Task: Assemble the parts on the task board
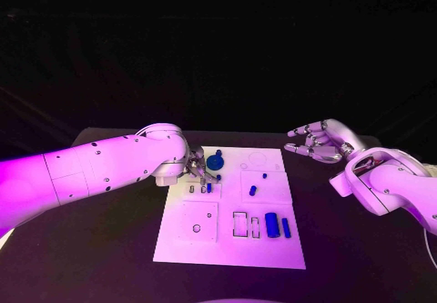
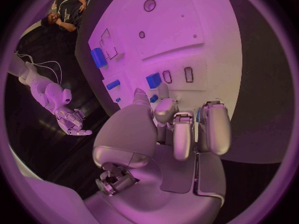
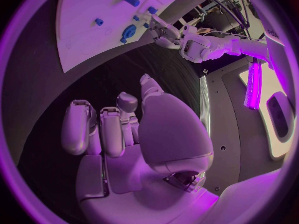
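Both arms are clad in smooth white shells dotted with small dark screws. Each silver hand, left hand [image 1: 193, 165] and right hand [image 1: 319, 142], is built of rounded, segmented fingers [image 2: 214, 127].

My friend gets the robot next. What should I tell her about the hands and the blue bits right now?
Left hand: down on the far-left part of the task board, fingers curled by the small blue parts; whether it pinches one cannot be told.
Right hand: open, holding nothing, lifted off the board's right side.
Parts: a round blue part near the left hand, two small ones mid-board, two blue cylinders nearer the robot.
Done: unclear. Left: parts lie loose, so most assembly likely remains.
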`<state>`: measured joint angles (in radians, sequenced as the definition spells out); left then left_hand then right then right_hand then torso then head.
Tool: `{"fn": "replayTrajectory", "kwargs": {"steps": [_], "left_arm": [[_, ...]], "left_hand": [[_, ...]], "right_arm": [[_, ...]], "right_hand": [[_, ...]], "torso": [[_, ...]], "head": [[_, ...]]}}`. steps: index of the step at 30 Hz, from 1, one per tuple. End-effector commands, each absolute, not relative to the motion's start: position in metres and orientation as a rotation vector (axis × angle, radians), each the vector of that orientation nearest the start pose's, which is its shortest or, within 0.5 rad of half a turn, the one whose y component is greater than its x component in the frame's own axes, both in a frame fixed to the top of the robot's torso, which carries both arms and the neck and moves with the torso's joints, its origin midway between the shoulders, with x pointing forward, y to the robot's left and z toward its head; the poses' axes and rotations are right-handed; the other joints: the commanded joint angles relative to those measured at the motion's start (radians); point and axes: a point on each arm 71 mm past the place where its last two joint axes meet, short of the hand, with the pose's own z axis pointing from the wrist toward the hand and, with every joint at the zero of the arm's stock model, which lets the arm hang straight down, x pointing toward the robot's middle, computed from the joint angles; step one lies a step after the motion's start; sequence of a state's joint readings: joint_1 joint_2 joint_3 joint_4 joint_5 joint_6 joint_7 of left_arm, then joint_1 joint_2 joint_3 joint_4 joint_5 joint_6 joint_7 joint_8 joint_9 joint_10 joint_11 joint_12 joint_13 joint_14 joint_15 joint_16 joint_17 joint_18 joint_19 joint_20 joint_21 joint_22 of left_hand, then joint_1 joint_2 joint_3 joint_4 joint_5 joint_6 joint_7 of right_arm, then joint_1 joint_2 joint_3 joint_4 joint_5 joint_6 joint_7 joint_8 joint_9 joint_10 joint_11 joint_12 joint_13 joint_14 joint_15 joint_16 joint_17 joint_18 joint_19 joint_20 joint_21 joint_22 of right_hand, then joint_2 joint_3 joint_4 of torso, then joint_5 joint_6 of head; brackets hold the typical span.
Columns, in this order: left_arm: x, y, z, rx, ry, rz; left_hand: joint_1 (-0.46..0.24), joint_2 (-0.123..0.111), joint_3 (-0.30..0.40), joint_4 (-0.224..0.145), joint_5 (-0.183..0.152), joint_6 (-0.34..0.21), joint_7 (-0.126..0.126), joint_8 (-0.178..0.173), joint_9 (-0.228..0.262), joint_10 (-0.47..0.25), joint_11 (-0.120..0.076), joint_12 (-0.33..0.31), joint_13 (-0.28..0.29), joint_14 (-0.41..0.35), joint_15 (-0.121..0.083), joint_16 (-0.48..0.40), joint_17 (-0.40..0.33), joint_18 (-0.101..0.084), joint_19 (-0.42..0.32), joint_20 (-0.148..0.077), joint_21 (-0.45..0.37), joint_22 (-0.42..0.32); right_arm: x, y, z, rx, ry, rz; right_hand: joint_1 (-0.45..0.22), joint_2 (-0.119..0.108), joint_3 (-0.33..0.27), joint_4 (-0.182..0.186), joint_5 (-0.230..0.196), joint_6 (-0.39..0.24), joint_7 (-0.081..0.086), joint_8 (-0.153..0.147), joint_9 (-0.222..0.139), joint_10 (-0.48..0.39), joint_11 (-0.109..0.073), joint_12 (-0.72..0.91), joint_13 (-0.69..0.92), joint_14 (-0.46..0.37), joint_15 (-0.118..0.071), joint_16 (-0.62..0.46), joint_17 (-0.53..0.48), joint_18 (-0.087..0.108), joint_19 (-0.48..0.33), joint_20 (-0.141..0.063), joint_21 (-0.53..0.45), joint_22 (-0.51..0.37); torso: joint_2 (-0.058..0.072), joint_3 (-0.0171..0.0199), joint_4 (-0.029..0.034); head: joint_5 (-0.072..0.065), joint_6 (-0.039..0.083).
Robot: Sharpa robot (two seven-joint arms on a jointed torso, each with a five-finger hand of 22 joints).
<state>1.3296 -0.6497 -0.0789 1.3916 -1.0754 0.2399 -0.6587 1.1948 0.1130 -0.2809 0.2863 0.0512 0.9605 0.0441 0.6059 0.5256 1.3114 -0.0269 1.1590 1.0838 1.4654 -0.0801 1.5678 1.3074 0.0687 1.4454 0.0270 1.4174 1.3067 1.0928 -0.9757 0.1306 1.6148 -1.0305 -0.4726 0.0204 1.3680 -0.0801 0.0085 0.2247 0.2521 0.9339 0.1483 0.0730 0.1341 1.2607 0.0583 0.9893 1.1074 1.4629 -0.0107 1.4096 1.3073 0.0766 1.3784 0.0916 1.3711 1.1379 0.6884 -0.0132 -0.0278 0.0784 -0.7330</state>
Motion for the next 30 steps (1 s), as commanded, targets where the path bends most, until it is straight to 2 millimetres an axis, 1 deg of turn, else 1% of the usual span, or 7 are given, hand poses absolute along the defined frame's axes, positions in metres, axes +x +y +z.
{"fn": "replayTrajectory", "kwargs": {"steps": [1, 10, 14, 19, 30], "left_arm": [[0.5112, 0.1624, -0.1906, -0.070, 2.368, -0.254], [0.5116, 0.1607, -0.1918, -0.066, 2.376, -0.253], [0.5113, 0.1602, -0.1931, -0.063, 2.382, -0.252], [0.5105, 0.1589, -0.1945, -0.059, 2.388, -0.253], [0.5107, 0.1583, -0.1963, -0.054, 2.398, -0.249]], "left_hand": [[0.014, -0.001, 0.005, -0.005, -0.001, -0.006, 0.000, 0.007, 0.003, 0.006, 0.003, 0.004, 0.001, 0.105, -0.002, 0.003, 0.263, -0.013, 0.003, 0.001, 0.007, 0.001], [0.035, 0.000, 0.014, -0.010, -0.001, -0.012, 0.000, 0.012, 0.014, 0.005, 0.003, 0.006, 0.003, 0.105, -0.001, 0.003, 0.263, -0.013, 0.003, 0.002, 0.008, 0.004], [0.053, 0.006, 0.029, -0.014, -0.001, -0.016, 0.000, 0.014, 0.021, 0.003, 0.003, 0.006, 0.004, 0.105, -0.001, 0.003, 0.263, -0.013, 0.003, 0.003, 0.009, 0.006], [0.054, 0.006, 0.030, -0.014, -0.001, -0.016, 0.001, 0.015, 0.021, 0.003, 0.003, 0.006, 0.004, 0.105, -0.001, 0.003, 0.263, -0.013, 0.003, 0.003, 0.009, 0.006], [0.070, 0.005, 0.049, -0.018, -0.001, -0.020, 0.001, 0.017, 0.029, 0.003, 0.003, 0.007, 0.007, 0.105, -0.001, 0.003, 0.263, -0.013, 0.002, 0.003, 0.009, 0.007]], "right_arm": [[0.4743, -0.2466, -0.1567, 0.342, 1.522, 0.903], [0.4754, -0.2451, -0.1584, 0.342, 1.530, 0.904], [0.4756, -0.2445, -0.1590, 0.343, 1.532, 0.904], [0.4758, -0.2440, -0.1594, 0.343, 1.535, 0.905], [0.4761, -0.2435, -0.1600, 0.342, 1.537, 0.906]], "right_hand": [[0.006, 0.001, -0.001, -0.007, 0.004, 0.007, 0.000, 0.000, 0.001, 0.007, 0.001, 0.003, -0.001, 0.057, -0.007, -0.004, 0.045, 0.008, 0.000, -0.005, -0.006, -0.002], [0.006, 0.001, -0.002, -0.008, 0.007, 0.007, 0.000, 0.000, 0.002, 0.006, 0.001, 0.002, -0.002, 0.057, -0.007, -0.004, 0.045, 0.008, 0.000, -0.005, -0.007, -0.002], [0.006, 0.001, -0.002, -0.008, 0.007, 0.007, 0.000, 0.000, 0.002, 0.006, 0.001, 0.002, -0.002, 0.057, -0.007, -0.004, 0.045, 0.008, 0.000, -0.005, -0.007, -0.002], [0.006, 0.001, -0.002, -0.008, 0.007, 0.007, 0.000, 0.000, 0.002, 0.006, 0.001, 0.002, -0.002, 0.057, -0.007, -0.004, 0.045, 0.008, 0.000, -0.005, -0.007, -0.002], [0.006, 0.001, -0.002, -0.008, 0.007, 0.007, 0.000, 0.000, 0.002, 0.006, 0.001, 0.002, -0.002, 0.057, -0.007, -0.004, 0.045, 0.008, 0.000, -0.005, -0.007, -0.002]], "torso": [[-0.001, 0.0004, 0.0006], [0.000, 0.0006, 0.0015], [0.000, 0.0012, 0.0017], [0.000, 0.0014, 0.0018], [0.000, 0.0019, 0.0028]], "head": [[0.000, -0.002], [-0.001, -0.006], [-0.002, -0.007], [-0.005, -0.008], [-0.005, -0.012]]}}
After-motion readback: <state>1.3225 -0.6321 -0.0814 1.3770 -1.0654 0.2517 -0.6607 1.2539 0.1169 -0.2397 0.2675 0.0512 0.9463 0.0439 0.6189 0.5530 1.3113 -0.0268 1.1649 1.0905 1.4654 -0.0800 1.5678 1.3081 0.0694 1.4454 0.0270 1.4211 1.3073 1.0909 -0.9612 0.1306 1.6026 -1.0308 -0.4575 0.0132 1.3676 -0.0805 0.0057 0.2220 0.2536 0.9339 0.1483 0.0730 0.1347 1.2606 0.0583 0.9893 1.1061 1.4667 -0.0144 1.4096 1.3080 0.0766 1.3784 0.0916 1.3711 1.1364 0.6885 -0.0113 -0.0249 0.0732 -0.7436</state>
